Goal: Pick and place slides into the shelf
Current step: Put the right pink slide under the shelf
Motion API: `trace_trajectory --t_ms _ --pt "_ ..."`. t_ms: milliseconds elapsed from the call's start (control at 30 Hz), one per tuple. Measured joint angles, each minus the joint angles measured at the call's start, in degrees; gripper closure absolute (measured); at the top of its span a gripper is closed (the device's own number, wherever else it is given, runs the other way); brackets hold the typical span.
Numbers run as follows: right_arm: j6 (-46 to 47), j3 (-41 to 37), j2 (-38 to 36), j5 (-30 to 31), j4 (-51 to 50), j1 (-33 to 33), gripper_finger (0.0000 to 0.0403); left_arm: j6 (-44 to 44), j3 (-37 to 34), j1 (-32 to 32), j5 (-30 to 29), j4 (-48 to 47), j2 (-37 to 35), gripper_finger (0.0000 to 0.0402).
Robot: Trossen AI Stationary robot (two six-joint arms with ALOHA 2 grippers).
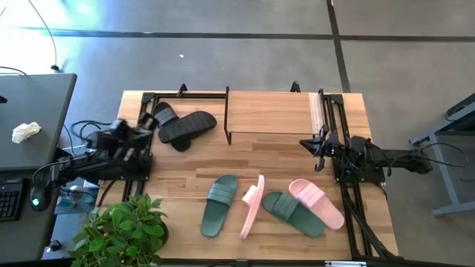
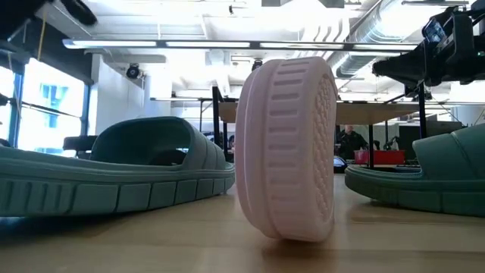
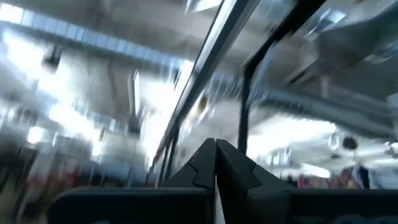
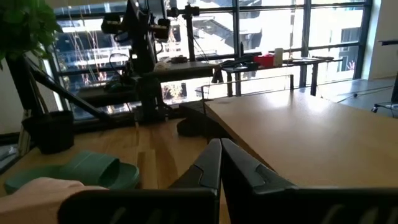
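Wooden tabletop (image 1: 185, 182) seen from above, on a grey floor, with a dark arm at each side. At the far middle of the table stands the shelf (image 1: 269, 115), a low rack with a light plank top and thin black side frames; nothing lies on it.

The slides are scattered. The black pair (image 1: 182, 124) lies overlapped just to the left of the shelf. Toward the near edge, one dark green slide (image 1: 219, 205) lies flat. Beside it a pale pink slide (image 1: 252, 206) stands on its edge, and the table-level camera shows its ribbed sole close up. Next come the second green slide (image 1: 291, 212) and the second pink slide (image 1: 317, 202), lying together, the pink one partly over the green.

The left gripper (image 1: 148, 124) sits at the table's left side near the black pair, its fingers pressed together on nothing. The right gripper (image 1: 310, 143) hangs by the shelf's right end, fingers likewise closed and empty.

Judging from this, no slide has been shelved and neither arm holds one, so the task appears to be at its start. The next move likely calls for one gripper to open, come down over a slide and take it by its strap or edge.

A potted plant (image 1: 122, 230) stands at the near left corner. No brand, label or writing can be read anywhere.
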Motion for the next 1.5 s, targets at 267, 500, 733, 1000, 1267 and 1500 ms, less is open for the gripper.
trace_trajectory --t_ms 267,500,733,1000,1267,1500 --pt "40.93 -0.01 -0.02 2.86 13.71 -0.02 0.0402 7.09 4.98 0.00 -2.13 -6.36 3.85 0.0401" --pt "52.40 -0.01 -0.01 10.40 23.55 0.00 0.0402 17.17 13.47 0.00 2.37 -11.10 19.60 0.0401" --pt "52.67 6.67 0.34 -3.50 28.53 0.00 0.0402 24.39 20.79 -0.02 12.00 -12.20 36.90 0.0401" --pt "47.80 26.34 11.68 -18.10 11.03 0.02 0.0402 24.79 23.19 -0.02 16.94 -12.28 50.04 0.0401" --pt "44.37 49.48 31.13 -35.79 -15.03 2.11 0.0402 22.75 23.22 -0.02 16.97 -11.98 53.64 0.0401" --pt "43.92 65.28 44.62 -31.23 -46.68 12.33 0.0402 19.39 23.23 -0.02 16.89 -11.98 53.62 0.0401"
